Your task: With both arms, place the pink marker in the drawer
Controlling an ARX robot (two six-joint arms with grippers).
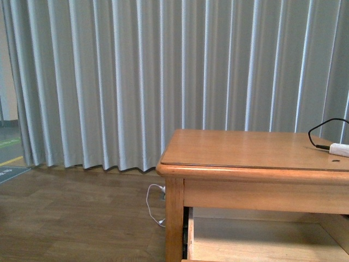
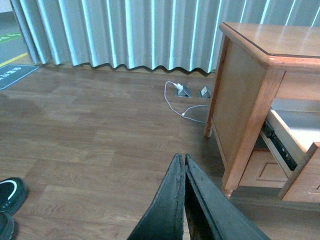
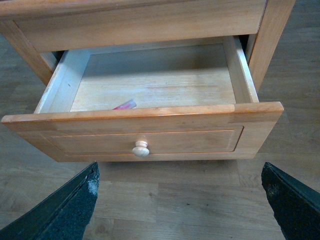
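The drawer stands pulled out of the wooden table, its round knob facing my right gripper. That gripper is open, its two black fingers spread wide in front of the drawer and holding nothing. Inside the drawer, the pink marker lies on the pale floor just behind the front panel, mostly hidden by it. My left gripper is shut with nothing between its fingers, hanging over the wooden floor to the left of the table. The drawer's side shows in the left wrist view. Neither arm appears in the front view.
The table top carries a white plug with a black cable at its right edge. A white cord and two grey floor sockets lie by the curtain. A black shoe lies on the floor.
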